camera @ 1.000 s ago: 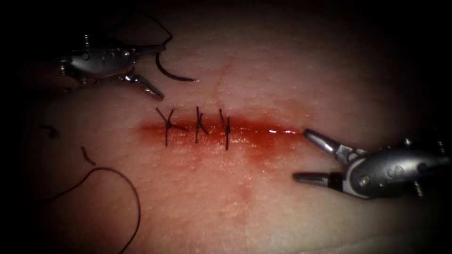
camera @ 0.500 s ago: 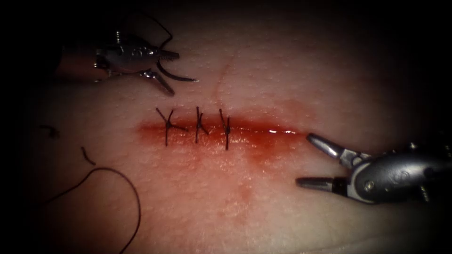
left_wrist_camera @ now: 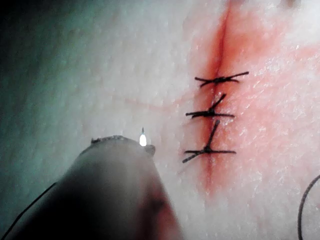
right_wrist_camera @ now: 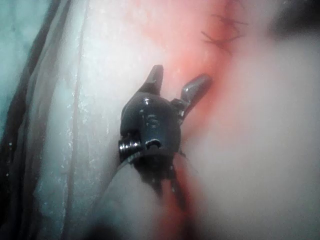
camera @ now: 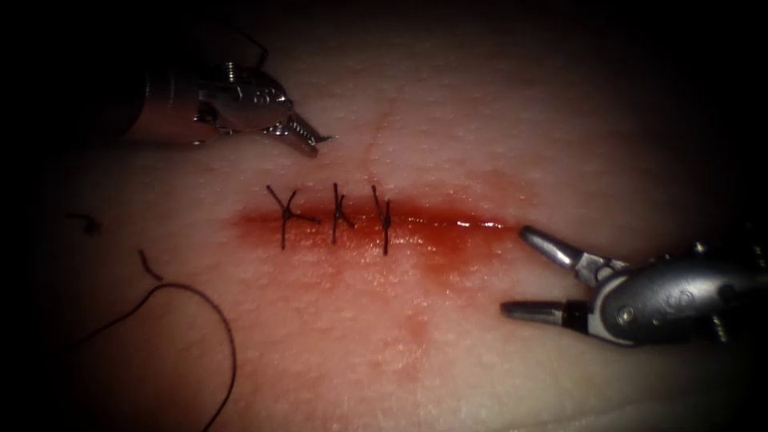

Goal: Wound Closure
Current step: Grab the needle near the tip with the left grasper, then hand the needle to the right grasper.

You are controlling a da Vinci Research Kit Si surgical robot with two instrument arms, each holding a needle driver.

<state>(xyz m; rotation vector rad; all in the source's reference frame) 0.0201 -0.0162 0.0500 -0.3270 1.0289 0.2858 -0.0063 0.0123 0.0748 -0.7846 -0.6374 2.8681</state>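
The tissue (camera: 480, 120) carries a cut (camera: 448, 226) with three knotted stitches (camera: 340, 212) along its left part; the right part stands unstitched and wet with red fluid. My left tool (camera: 308, 141) lies on the tissue above the cut's left end, shut on the curved needle near its point. Only the needle tip (camera: 328, 138) pokes out; the needle is not in the tissue. In the left wrist view the tip (left_wrist_camera: 143, 139) glints past the tool (left_wrist_camera: 120, 145). My right tool (camera: 514, 270) rests at the cut's right end, open and holding nothing, as its own view (right_wrist_camera: 180, 75) shows.
Dark thread (camera: 224, 336) loops over the tissue at the lower left, and more thread (camera: 256, 44) arcs behind the left tool. Two short cut ends (camera: 148, 264) (camera: 84, 224) lie left of the stitches. The stitches (left_wrist_camera: 215, 115) run beside the left tool.
My left tool moved right over the lying needle, and its open jaws closed on it. The right tool barely shifted and stayed open.
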